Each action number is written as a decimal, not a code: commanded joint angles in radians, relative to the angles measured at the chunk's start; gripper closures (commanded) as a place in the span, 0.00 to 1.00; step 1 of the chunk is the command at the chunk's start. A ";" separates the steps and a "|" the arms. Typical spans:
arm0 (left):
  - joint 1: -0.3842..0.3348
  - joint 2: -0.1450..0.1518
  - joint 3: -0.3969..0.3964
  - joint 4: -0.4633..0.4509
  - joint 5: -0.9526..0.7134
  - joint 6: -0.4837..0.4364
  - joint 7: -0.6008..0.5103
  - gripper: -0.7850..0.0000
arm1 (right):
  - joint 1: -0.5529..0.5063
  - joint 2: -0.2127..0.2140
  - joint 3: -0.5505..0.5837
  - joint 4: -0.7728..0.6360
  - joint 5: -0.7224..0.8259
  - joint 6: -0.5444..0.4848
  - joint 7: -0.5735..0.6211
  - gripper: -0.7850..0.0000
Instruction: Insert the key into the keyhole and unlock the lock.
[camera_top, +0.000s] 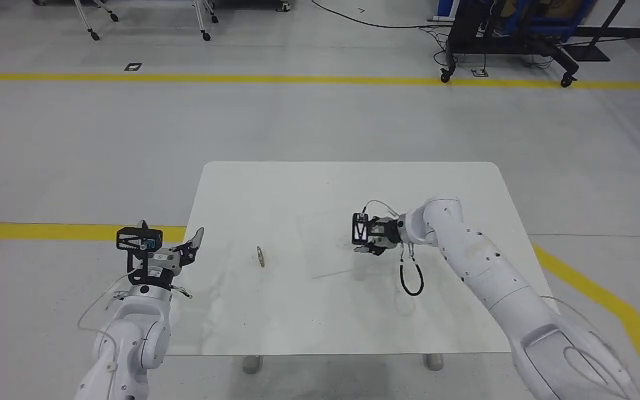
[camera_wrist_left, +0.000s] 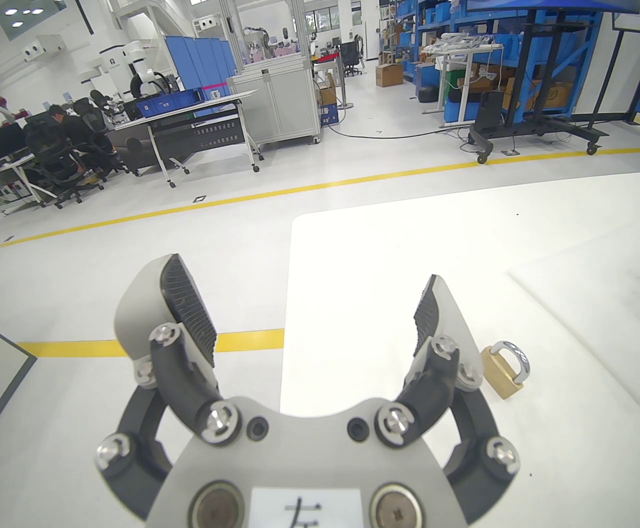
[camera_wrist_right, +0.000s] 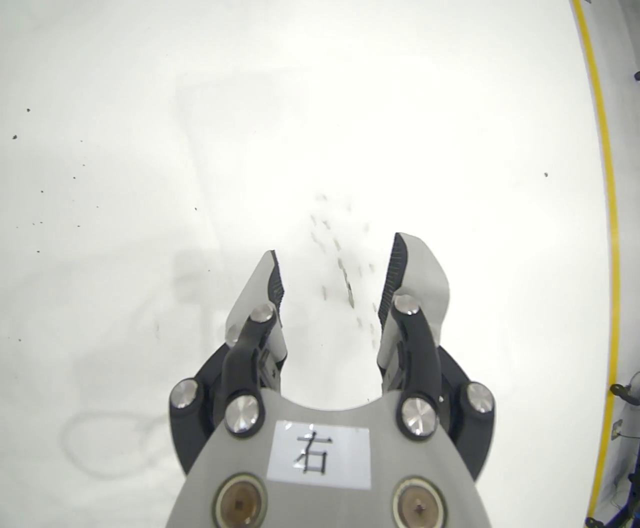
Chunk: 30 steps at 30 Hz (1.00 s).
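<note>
Pickup seems the step in hand — padlock (camera_wrist_left: 505, 367) on the surface (camera_top: 300, 200) near the left gripper (camera_wrist_left: 305, 300), which like the right gripper (camera_wrist_right: 335, 260) stands open and empty — so the next move calls for reaching down to it.

A pale grey floor (camera_top: 100, 150) crossed by yellow lines (camera_top: 300, 79) surrounds the white counter (camera_top: 300, 200). Beyond stand blue shelving (camera_wrist_left: 430, 50), wheeled tables (camera_wrist_left: 200, 107), black office chairs (camera_wrist_left: 55, 165) and a black wheeled stand (camera_wrist_left: 540, 125).

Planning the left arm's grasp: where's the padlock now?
The brass padlock lies on the left part of the white table in the top view, untouched, a short way past the open left end effector at the table's left edge.
</note>
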 joint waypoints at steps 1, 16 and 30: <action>0.000 0.000 0.000 0.000 0.000 0.000 0.000 0.00 | 0.028 -0.008 -0.030 0.037 0.022 0.000 0.013 0.62; 0.000 0.000 0.000 0.000 0.000 0.000 0.000 0.00 | 0.124 -0.060 -0.154 0.140 0.028 0.026 0.091 1.00; 0.000 0.000 0.000 0.000 0.000 0.000 0.000 0.00 | 0.122 -0.053 -0.162 0.127 -0.023 0.007 0.014 1.00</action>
